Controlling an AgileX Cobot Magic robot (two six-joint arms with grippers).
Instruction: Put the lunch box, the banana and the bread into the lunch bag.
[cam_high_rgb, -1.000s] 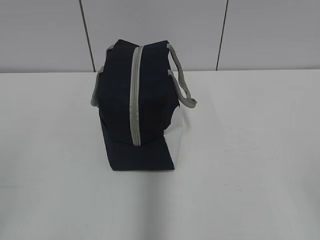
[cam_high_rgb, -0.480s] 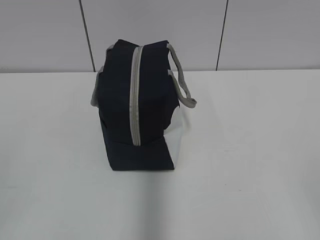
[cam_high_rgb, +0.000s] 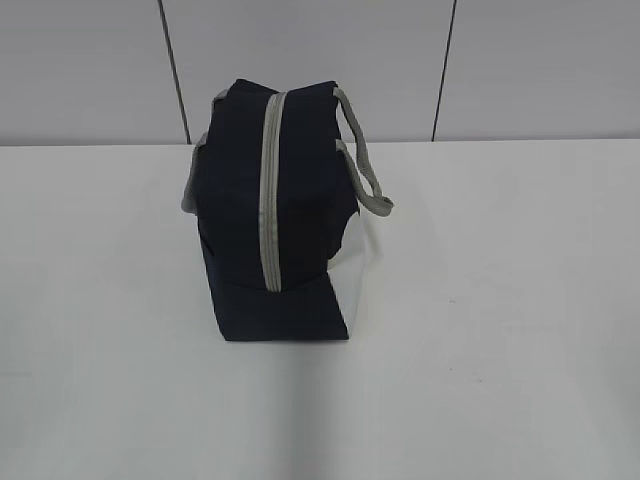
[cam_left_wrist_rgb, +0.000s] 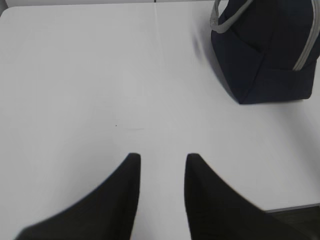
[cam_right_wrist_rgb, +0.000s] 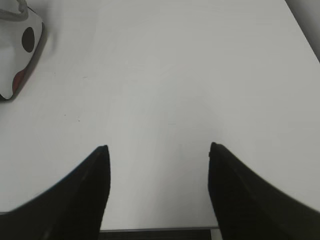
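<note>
left wrist view: lunch bag (cam_left_wrist_rgb: 270, 55) sits far right of the spread, empty left gripper (cam_left_wrist_rgb: 162, 159); right gripper (cam_right_wrist_rgb: 156, 149) likewise spread.

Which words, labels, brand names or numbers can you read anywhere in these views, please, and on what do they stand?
None can be read.
The lunch bag shows no lettering on its navy fabric or grey zipper.
Its white side panel bears dark and reddish spots, a pattern, not text.
The table is unmarked.
</note>
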